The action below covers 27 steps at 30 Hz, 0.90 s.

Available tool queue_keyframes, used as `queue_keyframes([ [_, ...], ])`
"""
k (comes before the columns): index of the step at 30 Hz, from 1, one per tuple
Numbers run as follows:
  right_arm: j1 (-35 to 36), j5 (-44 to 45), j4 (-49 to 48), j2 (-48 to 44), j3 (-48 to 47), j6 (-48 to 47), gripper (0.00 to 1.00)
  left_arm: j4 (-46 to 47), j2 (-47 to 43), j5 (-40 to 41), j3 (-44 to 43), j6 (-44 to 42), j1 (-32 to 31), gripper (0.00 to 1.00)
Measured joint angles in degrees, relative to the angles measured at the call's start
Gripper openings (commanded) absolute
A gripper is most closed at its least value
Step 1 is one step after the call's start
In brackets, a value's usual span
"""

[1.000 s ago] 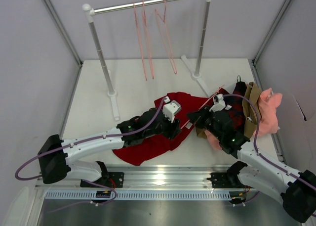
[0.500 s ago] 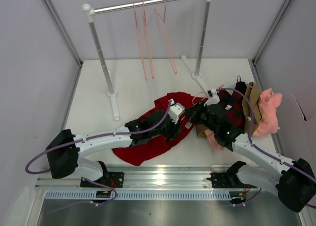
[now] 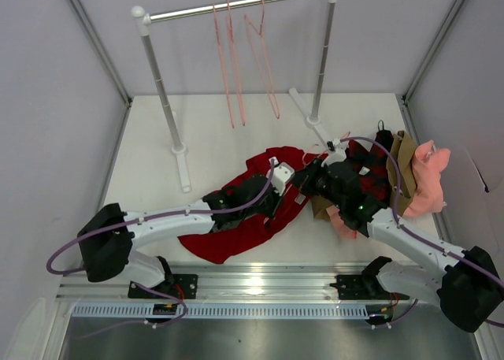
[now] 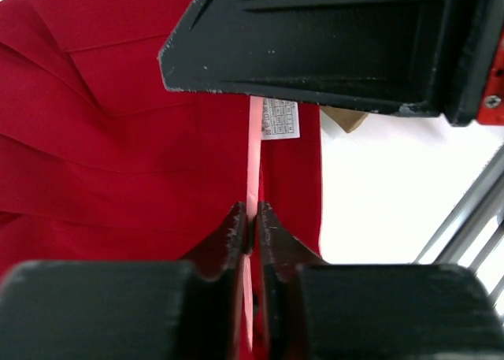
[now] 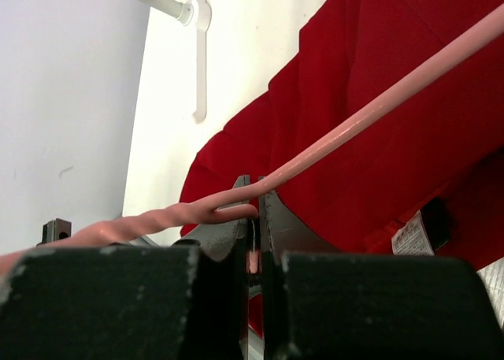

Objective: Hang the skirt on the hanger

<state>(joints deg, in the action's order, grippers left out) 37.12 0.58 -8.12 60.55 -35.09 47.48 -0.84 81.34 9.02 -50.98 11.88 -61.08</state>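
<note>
**Skirt and hanger at the threading step.** The skirt [image 3: 236,238] is shown crumpled on the table [image 3: 220,131] between the two arms, with the hanger [image 5: 378,104] held above it. The left gripper [image 4: 252,218] is seen pinched together on the hanger's wire, over the cloth. The right gripper [image 5: 253,210] is clamped at the twisted neck. The step is judged to be feeding the wire into the waistband. The neck should be held steady and only one layer of cloth caught. The wire pinch is shown only by the left wrist view and the twisted neck only by the right. In the overhead view both are hidden.
</note>
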Motion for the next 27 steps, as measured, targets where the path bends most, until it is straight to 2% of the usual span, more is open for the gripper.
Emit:
queue_keyframes([
  [2, 0.0, -0.04, 0.31, 0.15, 0.0, -0.31, 0.0, 0.66, 0.31, -0.11, 0.28, -0.37, 0.02, 0.01],
  [7, 0.0, -0.28, 0.31, 0.83, -0.07, -0.63, 0.01, 2.6, 0.35, -0.15, 1.6, -0.33, 0.15, 0.0],
  [8, 0.0, -0.42, 0.28, 1.05, -0.09, -0.7, 0.18, 3.08, 0.33, -0.17, 1.92, -0.17, 0.39, 0.0],
  [10, 0.0, -0.68, 0.09, 1.42, -0.11, -0.42, 0.4, 4.22, 0.2, -1.31, 2.84, 0.66, 1.07, 0.0],
  [11, 0.09, -1.01, 0.09, 1.66, -0.28, -0.28, 0.54, 4.9, -0.02, -1.88, 3.45, 1.29, 1.6, 0.0],
  [14, 0.22, -1.97, 0.35, 1.79, -0.52, -0.68, 0.67, 6.47, -1.42, -3.76, 5.4, 2.67, 3.63, 0.0],
  [16, 0.26, -3.04, 1.03, 1.55, -0.52, -1.14, 0.69, 6.91, -2.62, -4.79, 6.36, 3.13, 4.87, 0.0],
  [19, 0.63, -4.79, 3.02, -0.66, -0.35, -2.4, 0.67, 7.17, -3.63, -5.53, 6.82, 3.1, 5.86, 0.0],
  [23, 2.34, -6.51, 2.14, -8.04, 3.63, -4.9, 0.55, 6.8, -4.59, -5.88, 6.97, 2.29, 6.01, 0.0],
  [25, 3.52, -8.02, -2.08, -10.78, 8.07, -6.54, 0.49, 6.51, -5.14, -5.84, 6.97, 1.62, 6.14, 0.0],
  [27, 4.85, -9.11, -5.35, -11.17, 12.15, -8.31, 0.47, 6.21, -5.62, -5.77, 6.97, 1.18, 6.34, 0.0],
])
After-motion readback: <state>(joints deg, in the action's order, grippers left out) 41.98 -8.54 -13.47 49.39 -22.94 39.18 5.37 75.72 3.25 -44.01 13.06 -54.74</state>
